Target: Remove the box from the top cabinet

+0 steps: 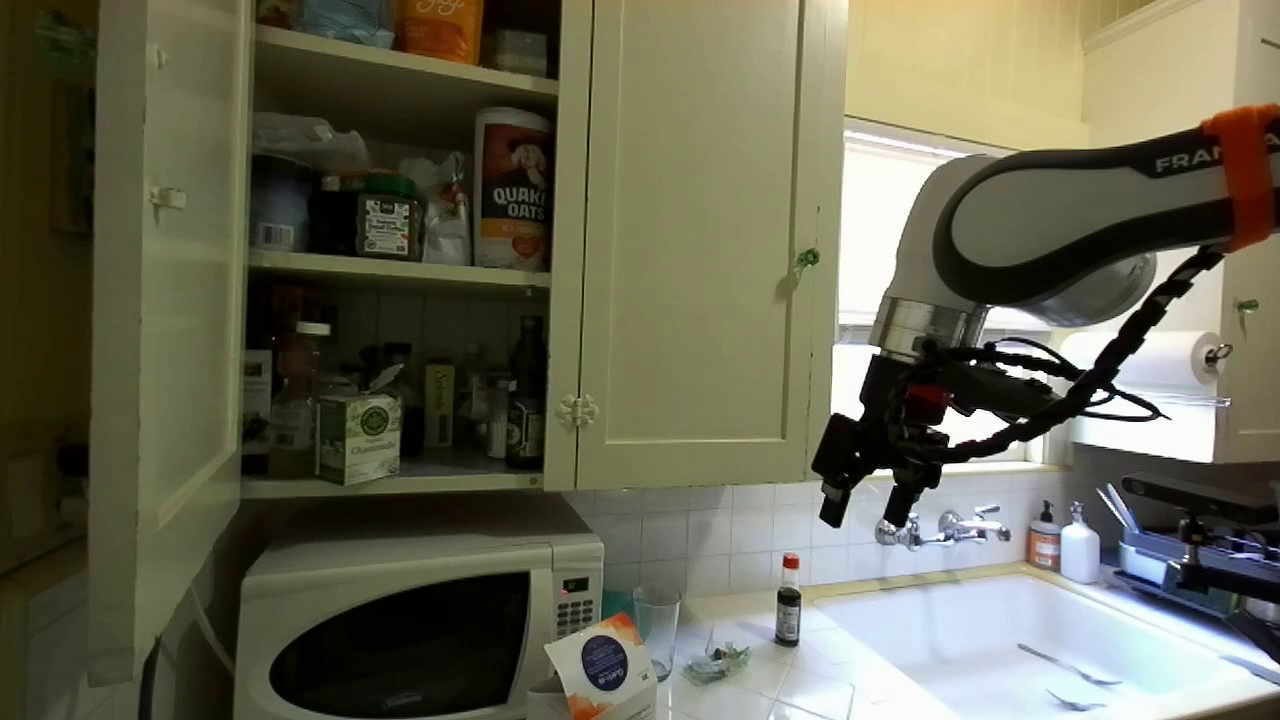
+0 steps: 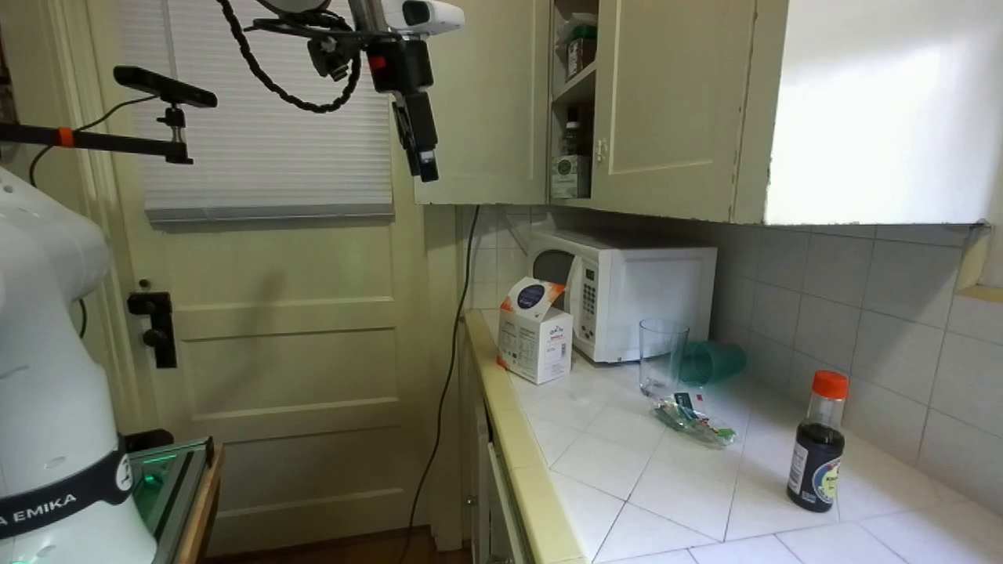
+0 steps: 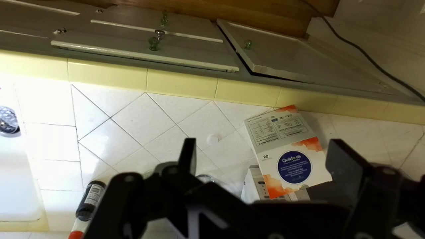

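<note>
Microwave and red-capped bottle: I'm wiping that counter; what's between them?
In an exterior view, a clear glass, a green cup and a crumpled clear wrapper sit between them.

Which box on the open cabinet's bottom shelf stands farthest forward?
The Chamomile box, green and white, at the shelf's front edge; the narrow yellow box stands farther back.

In an exterior view: cabinet [image 1: 568, 260] cut off above, microwave [image 1: 400, 630] below; items [image 1: 398, 360] behind the chamomile box [image 1: 358, 440] too dark to identify. In the wrist view: glass [image 3: 205, 178] partly hidden by the gripper [image 3: 262, 145]; bottle cap [image 3: 76, 234] cropped below.
</note>
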